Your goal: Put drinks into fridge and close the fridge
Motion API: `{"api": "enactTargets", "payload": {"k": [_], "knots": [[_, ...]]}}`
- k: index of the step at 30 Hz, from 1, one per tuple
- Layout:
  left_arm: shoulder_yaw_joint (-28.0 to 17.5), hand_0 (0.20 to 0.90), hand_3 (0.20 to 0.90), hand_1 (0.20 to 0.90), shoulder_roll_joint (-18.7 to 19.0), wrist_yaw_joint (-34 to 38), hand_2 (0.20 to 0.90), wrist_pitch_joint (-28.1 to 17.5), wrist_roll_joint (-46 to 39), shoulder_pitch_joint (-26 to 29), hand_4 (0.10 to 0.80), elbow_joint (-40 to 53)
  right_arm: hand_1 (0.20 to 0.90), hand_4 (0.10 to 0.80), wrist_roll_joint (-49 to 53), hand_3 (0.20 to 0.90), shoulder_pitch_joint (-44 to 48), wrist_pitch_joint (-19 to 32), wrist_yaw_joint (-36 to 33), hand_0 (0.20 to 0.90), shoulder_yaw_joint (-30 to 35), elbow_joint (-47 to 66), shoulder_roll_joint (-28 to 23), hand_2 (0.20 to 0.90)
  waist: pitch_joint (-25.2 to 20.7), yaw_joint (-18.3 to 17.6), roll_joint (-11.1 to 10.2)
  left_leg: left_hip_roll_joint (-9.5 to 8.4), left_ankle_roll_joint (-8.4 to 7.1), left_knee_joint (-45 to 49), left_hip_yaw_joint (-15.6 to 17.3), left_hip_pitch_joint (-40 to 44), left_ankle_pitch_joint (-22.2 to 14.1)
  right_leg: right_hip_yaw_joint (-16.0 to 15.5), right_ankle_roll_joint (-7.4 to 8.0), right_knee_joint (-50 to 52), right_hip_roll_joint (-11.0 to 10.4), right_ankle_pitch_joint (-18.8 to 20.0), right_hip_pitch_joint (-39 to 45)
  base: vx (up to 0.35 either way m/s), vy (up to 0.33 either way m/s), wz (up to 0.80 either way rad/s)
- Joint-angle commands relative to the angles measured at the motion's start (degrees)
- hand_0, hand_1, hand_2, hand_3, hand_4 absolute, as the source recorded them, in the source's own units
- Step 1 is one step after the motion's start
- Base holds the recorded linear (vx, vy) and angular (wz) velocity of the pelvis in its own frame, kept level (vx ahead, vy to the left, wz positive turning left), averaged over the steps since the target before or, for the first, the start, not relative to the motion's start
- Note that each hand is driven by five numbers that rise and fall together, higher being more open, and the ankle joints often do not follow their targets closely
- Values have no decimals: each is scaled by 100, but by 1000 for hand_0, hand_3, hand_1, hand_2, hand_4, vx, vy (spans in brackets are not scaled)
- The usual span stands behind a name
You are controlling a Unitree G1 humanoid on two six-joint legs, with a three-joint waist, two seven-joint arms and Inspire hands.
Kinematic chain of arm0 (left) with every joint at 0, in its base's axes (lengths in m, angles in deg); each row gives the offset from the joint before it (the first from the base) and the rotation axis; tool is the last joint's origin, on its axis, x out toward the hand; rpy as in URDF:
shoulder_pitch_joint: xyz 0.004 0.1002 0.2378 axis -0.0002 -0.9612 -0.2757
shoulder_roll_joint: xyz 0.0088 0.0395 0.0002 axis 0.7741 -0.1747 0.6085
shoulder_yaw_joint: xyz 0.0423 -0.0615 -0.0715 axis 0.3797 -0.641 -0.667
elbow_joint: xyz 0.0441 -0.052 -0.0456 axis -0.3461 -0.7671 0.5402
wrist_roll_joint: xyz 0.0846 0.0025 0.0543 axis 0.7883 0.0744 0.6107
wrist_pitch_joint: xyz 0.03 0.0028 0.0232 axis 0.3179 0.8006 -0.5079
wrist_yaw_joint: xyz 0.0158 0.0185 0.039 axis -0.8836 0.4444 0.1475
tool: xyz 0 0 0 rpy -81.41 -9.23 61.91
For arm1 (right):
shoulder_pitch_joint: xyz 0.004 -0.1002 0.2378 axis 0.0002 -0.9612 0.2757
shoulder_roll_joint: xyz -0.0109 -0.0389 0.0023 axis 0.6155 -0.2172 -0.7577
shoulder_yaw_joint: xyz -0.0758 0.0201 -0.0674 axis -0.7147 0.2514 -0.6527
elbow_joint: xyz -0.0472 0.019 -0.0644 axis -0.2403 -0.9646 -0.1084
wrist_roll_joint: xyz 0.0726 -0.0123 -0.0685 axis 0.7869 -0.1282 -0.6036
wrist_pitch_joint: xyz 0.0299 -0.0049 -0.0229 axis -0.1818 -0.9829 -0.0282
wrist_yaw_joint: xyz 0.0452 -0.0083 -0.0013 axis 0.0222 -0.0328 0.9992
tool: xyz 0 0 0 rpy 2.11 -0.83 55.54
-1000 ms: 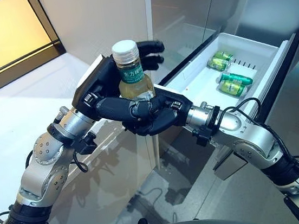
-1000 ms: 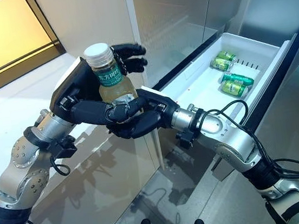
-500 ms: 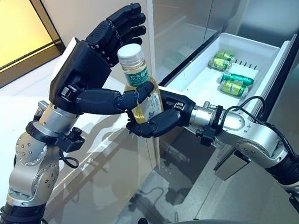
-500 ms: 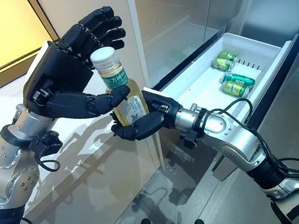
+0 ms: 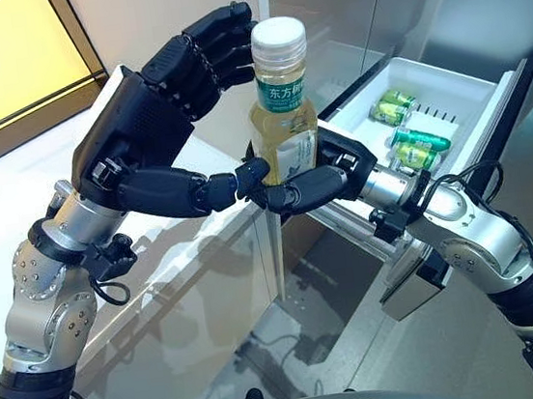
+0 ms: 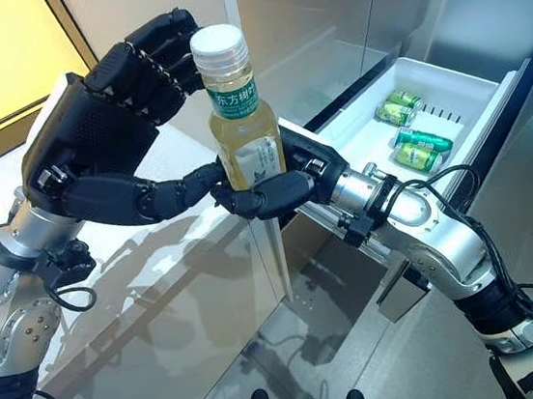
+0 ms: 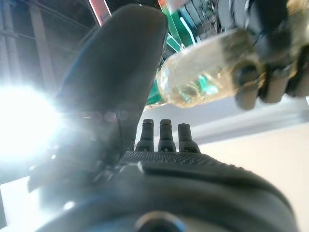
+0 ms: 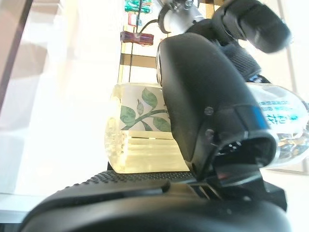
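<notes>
Right hand (image 5: pixel 309 186) is curled round the lower body of one bottle (image 5: pixel 282 110), held upright at frame centre in the left eye view; left hand (image 5: pixel 146 127), fingers loosely spread, holds nothing, its thumb tip by the bottle base. At upper right, one open white drawer (image 5: pixel 458 98) contains four green cans (image 5: pixel 415 147). Right wrist view: thumb (image 8: pixel 207 96) overlaps the bottle label.

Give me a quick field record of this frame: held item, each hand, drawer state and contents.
held item: bottle, upright, pale yellow drink, white cap
right hand: curled round the bottle's lower body
left hand: open beside the bottle, thumb tip near its base, fingers off it
fridge drawer: pulled open, white
drawer contents: green cans lying on their sides
bottle location: in the air, not yet over the drawer
</notes>
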Motion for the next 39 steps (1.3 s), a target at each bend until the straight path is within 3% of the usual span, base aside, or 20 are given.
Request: {"api": "enactTargets", "payload": {"k": [1,4,11,18,22,25,31,33,35,39], "knots": [[-401,900,900,900,85,-345,900,-496,-738,14,800,33,300,100,567,200,405,1075,89,300,837,850,230,300,-630,-101,-115,-604,502,9,-351,-120,-243,105,-143,147,356,65,-110,0,0,0],[-446,900,900,900,29,-779,900,-301,-1202,-79,800,75,300,100,706,200,171,1049,206,300,1029,857,184,300,-637,-122,-112,-604,503,9,-343,-118,-254,99,-137,139,355,68,-109,0,0,0],[-385,900,900,900,-519,-1489,900,567,-2437,-300,800,191,300,100,956,200,-281,1100,394,300,1468,1025,237,300,-649,-213,-140,-609,508,9,-325,-134,-253,155,-128,159,355,104,-174,0,0,0],[175,900,900,900,-1223,-1919,900,1609,-3635,-434,800,192,300,100,655,200,-428,1200,41,300,1807,923,177,300,-630,-335,-170,-611,519,9,-285,-115,-287,225,-140,134,369,143,-182,-4,0,-1],[576,900,900,900,-1558,-1863,900,2234,-4347,-460,800,168,300,100,531,200,-326,1153,-164,300,1840,827,117,300,-603,-373,-190,-611,524,9,-277,-109,-294,251,-150,136,383,166,-194,0,0,0],[1233,900,900,900,-1934,-1870,900,2480,-4642,-479,800,98,300,100,420,200,-77,1058,-407,300,1763,727,53,300,-561,-416,-208,-610,534,9,-262,-77,-344,294,-170,120,406,167,-173,-25,-12,-1],[1969,900,900,900,-2202,-1793,900,2993,-5943,-506,800,-36,300,100,392,200,328,821,-746,300,1689,511,-164,300,-505,-477,-236,-610,536,9,-239,-68,-369,366,-203,127,430,190,-193,-39,-14,-8],[2083,900,900,900,-2249,-1412,900,3190,-6546,-520,800,-33,300,100,354,200,389,765,-754,300,1667,433,-149,300,-475,-482,-247,-615,542,9,-247,-67,-365,374,-215,150,435,186,-202,-28,-15,-5],[2268,900,900,900,-2386,-1235,900,3301,-6546,-549,800,-139,300,100,331,200,447,689,-786,300,1644,411,-155,300,-460,-493,-262,-611,545,9,-237,-64,-373,379,-218,164,440,181,-209,0,0,0],[2499,900,900,900,-2577,-507,900,4048,-6546,-691,800,-482,300,100,348,200,572,604,-813,300,1630,340,-194,300,-416,-509,-312,-594,549,9,-217,-55,-388,404,-227,186,452,170,-208,0,0,0]]}}
